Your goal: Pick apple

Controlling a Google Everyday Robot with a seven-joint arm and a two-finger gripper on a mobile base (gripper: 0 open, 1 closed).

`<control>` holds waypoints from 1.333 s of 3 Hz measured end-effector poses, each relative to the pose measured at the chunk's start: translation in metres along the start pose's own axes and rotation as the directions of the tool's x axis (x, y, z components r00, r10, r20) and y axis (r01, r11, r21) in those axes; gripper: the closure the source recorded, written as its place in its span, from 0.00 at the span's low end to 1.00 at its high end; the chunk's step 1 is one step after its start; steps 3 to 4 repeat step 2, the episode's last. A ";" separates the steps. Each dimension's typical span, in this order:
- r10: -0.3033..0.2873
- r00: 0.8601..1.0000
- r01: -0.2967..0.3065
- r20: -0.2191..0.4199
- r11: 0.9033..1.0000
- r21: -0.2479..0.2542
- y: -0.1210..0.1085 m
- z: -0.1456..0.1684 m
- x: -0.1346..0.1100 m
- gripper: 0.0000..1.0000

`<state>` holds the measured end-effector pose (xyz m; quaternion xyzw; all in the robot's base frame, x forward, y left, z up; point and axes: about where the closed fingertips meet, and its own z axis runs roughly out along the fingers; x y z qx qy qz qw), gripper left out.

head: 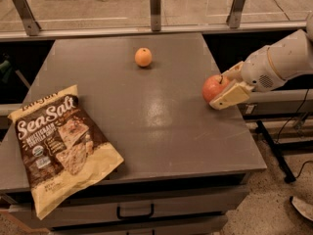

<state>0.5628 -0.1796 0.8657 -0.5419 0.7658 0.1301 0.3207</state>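
Partly hidden, the apple [211,86] sits between the tool's [220,89] spread fingers; contact cannot be told.

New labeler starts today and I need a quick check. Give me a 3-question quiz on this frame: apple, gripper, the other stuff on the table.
1. True or false: the apple lies on the left half of the table.
2. Where is the gripper?
A) over the middle of the table
B) at the apple, by the table's right edge
C) off the table's left side
3. Short answer: which item hangs over the table's front edge?

Key
1. False. It lies near the right edge.
2. B
3. The Sea Salt tortilla chip bag, at the front left corner.
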 end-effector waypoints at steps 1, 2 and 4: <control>0.031 0.992 -0.025 0.121 0.999 -0.047 0.000 -0.024 -0.022 0.87; 0.085 0.948 -0.040 0.305 0.988 -0.149 0.006 -0.054 -0.056 1.00; 0.085 0.948 -0.040 0.305 0.988 -0.149 0.006 -0.054 -0.056 1.00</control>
